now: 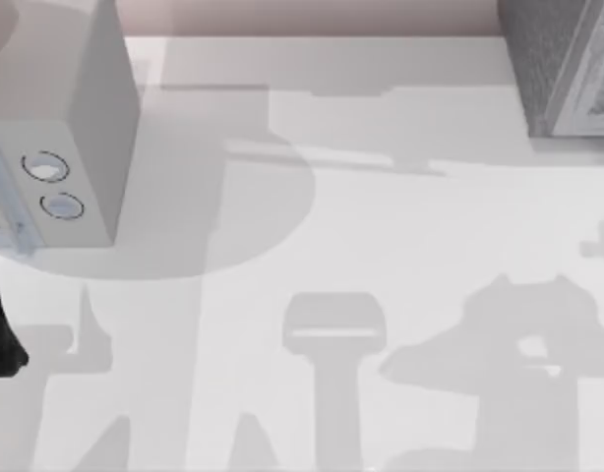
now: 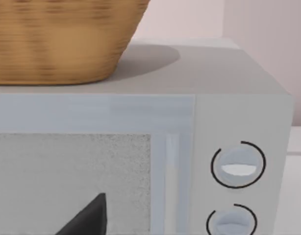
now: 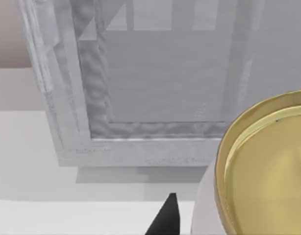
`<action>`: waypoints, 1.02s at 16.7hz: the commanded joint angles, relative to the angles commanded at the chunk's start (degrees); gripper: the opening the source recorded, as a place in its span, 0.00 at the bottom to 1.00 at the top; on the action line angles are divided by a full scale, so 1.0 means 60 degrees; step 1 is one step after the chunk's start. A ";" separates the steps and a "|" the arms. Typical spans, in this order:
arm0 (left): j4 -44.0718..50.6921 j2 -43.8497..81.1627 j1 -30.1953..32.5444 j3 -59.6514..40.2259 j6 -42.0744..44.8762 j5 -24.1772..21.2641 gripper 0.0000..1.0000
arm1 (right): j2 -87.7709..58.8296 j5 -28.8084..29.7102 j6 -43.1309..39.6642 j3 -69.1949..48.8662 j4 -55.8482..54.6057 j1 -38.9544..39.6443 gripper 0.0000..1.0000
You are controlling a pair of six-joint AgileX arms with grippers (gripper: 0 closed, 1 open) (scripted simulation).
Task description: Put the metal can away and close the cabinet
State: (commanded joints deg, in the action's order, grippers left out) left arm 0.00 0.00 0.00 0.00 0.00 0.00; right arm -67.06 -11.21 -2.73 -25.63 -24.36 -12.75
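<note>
The metal can (image 3: 268,166), with a gold lid and pale side, sits close up in the right wrist view. My right gripper (image 3: 189,220) is shut on it, and one dark finger (image 3: 165,220) shows against the can's side. Behind the can stands the cabinet (image 3: 155,88), its pale framed front facing this camera. In the top view the cabinet (image 1: 558,59) is the dark speckled box at the far right corner. My left arm (image 1: 2,334) waits at the table's left edge.
A smooth pale grey box with two round rings (image 1: 76,128) stands at the far left. On top of this box (image 2: 238,127) sits a woven basket (image 2: 57,39). Arm shadows lie across the white table (image 1: 381,226).
</note>
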 joint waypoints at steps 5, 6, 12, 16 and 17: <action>0.0000 0.0000 0.0000 0.0000 0.0000 0.0000 1.00 | 0.0089 0.0015 0.0021 0.0056 0.0009 0.0017 0.00; 0.0000 0.0000 0.0000 0.0000 0.0000 0.0000 1.00 | 0.0295 0.0047 0.0028 0.0111 0.0061 0.0049 0.00; 0.0000 0.0000 0.0000 0.0000 0.0000 0.0000 1.00 | 0.2944 0.0499 0.0144 0.1097 0.1007 0.0568 0.00; 0.0000 0.0000 0.0000 0.0000 0.0000 0.0000 1.00 | 0.5723 0.0939 0.0279 0.2233 0.2103 0.1077 0.00; 0.0000 0.0000 0.0000 0.0000 0.0000 0.0000 1.00 | 0.6483 0.1055 0.0312 0.2534 0.2394 0.1211 0.00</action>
State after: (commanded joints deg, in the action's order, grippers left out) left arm 0.00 0.00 0.00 0.00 0.00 0.00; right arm -28.17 -4.88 -0.86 -10.42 -10.00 -5.49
